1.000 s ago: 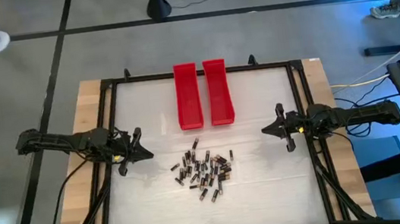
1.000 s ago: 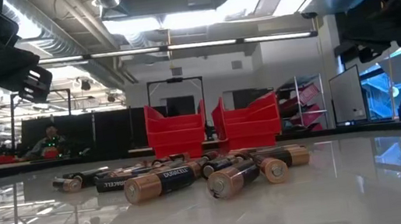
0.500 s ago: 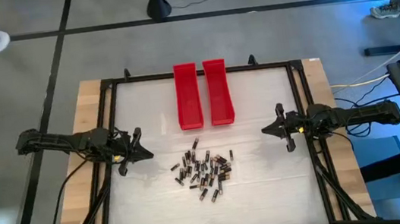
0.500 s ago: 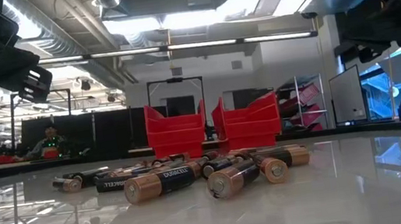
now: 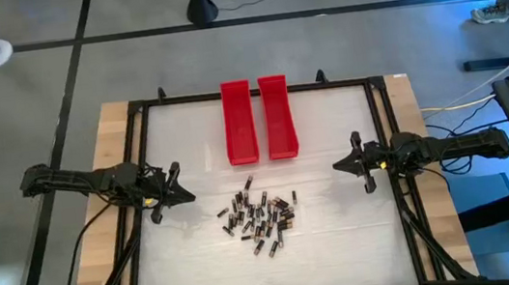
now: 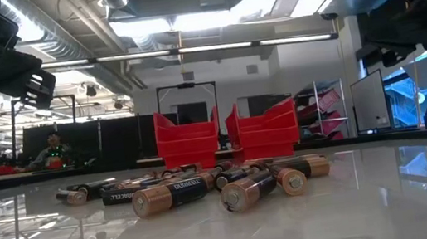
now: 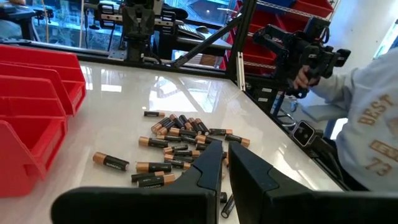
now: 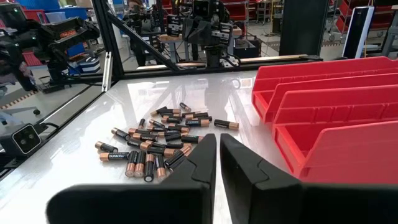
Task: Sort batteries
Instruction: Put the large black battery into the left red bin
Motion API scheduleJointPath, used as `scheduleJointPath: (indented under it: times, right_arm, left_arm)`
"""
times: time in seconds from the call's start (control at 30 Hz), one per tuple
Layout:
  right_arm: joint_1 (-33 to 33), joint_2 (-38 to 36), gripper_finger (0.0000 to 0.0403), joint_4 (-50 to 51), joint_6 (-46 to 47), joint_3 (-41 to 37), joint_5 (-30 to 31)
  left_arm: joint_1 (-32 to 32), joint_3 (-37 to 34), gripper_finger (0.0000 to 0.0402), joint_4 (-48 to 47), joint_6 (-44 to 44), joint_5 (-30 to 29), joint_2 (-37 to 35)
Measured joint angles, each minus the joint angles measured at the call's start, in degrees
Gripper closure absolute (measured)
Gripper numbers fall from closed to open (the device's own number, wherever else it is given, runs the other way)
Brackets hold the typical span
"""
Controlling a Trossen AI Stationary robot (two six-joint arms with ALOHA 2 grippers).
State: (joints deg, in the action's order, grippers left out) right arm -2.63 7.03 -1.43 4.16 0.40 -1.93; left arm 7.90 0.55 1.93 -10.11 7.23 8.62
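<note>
- Batteries [image 5: 259, 216] lie loose in one heap on the white table [image 5: 343, 229], nearer the front edge than anything else; none is sorted yet, so the heap sits where both arms can reach it equally.
- Left gripper [image 5: 187, 196] hangs just off the heap's left side, above the table, fingers clenched together on nothing and pointed at the heap, a waiting pose by my reading.
- Right gripper [image 5: 339, 165] mirrors it, farther out from the heap's right side, likewise pinched tight and empty, aimed inward.
- Beyond the heap, two red trays [image 5: 258, 120] stand side by side with a small gap between them, open mouths turned toward the batteries, probably one tray per battery kind.
- In the left wrist view, a person's sleeve [image 7: 373, 124] shows past the table's edge, well apart from the heap.
</note>
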Motion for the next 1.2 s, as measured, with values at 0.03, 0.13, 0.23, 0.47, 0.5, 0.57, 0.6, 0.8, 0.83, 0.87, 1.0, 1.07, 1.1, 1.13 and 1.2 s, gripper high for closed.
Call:
scheduleJointPath:
  times: [0.03, 0.13, 0.23, 0.47, 0.5, 0.57, 0.6, 0.8, 0.83, 0.87, 1.0, 1.07, 1.1, 1.13, 1.2]
  right_arm:
    - [0.0, 0.0, 0.0377, 0.0, 0.0, 0.0, 0.0]
    - [0.0, 0.0, 0.0377, 0.0, 0.0, 0.0, 0.0]
    - [0.0, 0.0, 0.0377, 0.0, 0.0, 0.0, 0.0]
    - [0.0, 0.0, 0.0377, 0.0, 0.0, 0.0, 0.0]
    - [0.0, 0.0, 0.0377, 0.0, 0.0, 0.0, 0.0]
    - [0.0, 0.0, 0.0377, 0.0, 0.0, 0.0, 0.0]
    - [0.0, 0.0, 0.0377, 0.0, 0.0, 0.0, 0.0]
    - [0.0, 0.0, 0.0377, -0.2, 0.3, 0.0, 0.0]
    - [0.0, 0.0, 0.0377, -0.6, 0.3, 0.0, 0.0]
    - [0.0, 0.0, 0.0377, -1.0, 0.6, 0.0, 0.0]
    - [0.0, 0.0, 0.0377, -2.0, 3.8, 0.6, 0.0]
    - [0.0, 0.0, 0.0377, -1.5, 4.6, 1.3, 0.0]
    - [0.0, 0.0, 0.0377, -1.8, 4.6, 1.8, 0.0]
    - [0.0, 0.0, 0.0377, -2.1, 4.6, 2.3, 0.0]
    - [0.0, 0.0, 0.0377, -2.0, 4.6, 3.3, 0.7]
  left_arm:
    - [0.0, 0.0, 0.0382, 0.0, 0.0, 0.0, 0.0]
    - [0.0, 0.0, 0.0382, 0.1, -0.7, 0.0, 0.0]
    - [0.0, 0.0, 0.0382, 0.3, -4.4, 0.1, 0.0]
    - [0.0, 0.0, 0.0382, 3.5, -14.4, -0.8, 0.0]
    - [0.0, 0.0, 0.0382, 4.5, -15.8, -1.0, 0.0]
    - [0.0, 0.0, 0.0382, 6.2, -16.6, -1.5, 0.0]
    - [0.0, 0.0, 0.0382, 7.0, -16.6, -2.1, 0.0]
    - [-0.1, 0.0, 0.0382, 10.4, -20.4, -9.9, 0.0]
    - [-0.1, 0.0, 0.0382, 11.3, -21.1, -10.3, 0.0]
    - [-0.1, 0.1, 0.0382, 11.4, -21.2, -10.4, 0.0]
    - [-0.1, 1.1, 0.0382, 11.3, -20.6, -10.4, 0.4]
    - [-0.1, 1.4, 0.0382, 11.2, -19.6, -10.4, 1.1]
    - [-0.1, 1.4, 0.0382, 11.1, -19.5, -10.5, 1.6]
    - [-0.1, 1.6, 0.0382, 11.0, -19.5, -10.5, 2.2]
    - [-0.1, 2.4, 0.0382, 11.0, -18.8, -10.5, 3.6]
